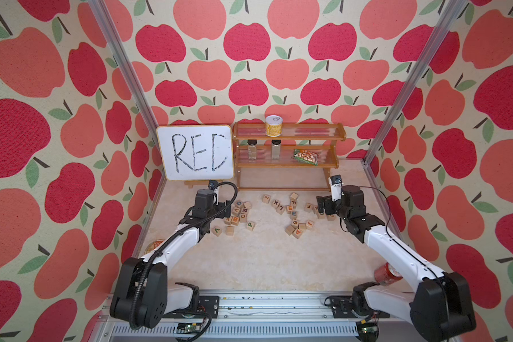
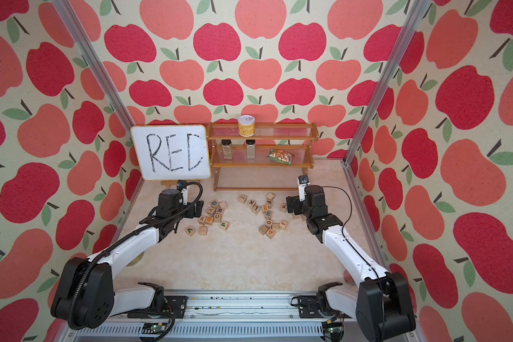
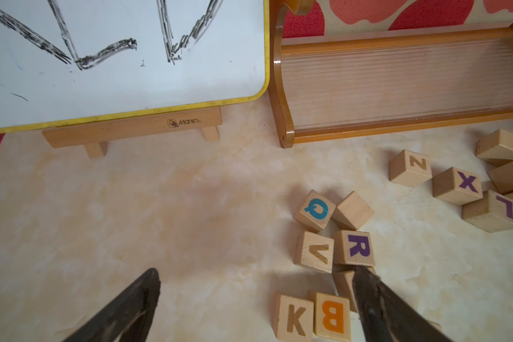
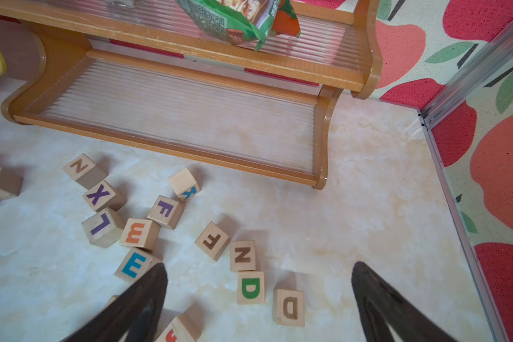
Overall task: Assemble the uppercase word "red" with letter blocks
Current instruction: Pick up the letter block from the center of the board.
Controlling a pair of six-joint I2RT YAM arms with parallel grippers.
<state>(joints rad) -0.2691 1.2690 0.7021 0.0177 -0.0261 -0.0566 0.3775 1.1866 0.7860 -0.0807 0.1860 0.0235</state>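
The left end effector (image 3: 255, 271) and right end effector (image 4: 258, 266) both gape wide, empty. R (image 3: 355, 248) sits tight beside V (image 3: 316, 251) toward the table's (image 3: 131, 207) back-left. Teal E (image 4: 134, 265) and green D (image 4: 250, 287) lie back-right. Centre the left end effector over R, straddling its freer sides.

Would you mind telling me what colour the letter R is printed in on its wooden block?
Dark purple; the R block shows best in the left wrist view.

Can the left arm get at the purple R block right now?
Probably yes: the left gripper hangs open just short of the R block, though the V block sits close beside it.
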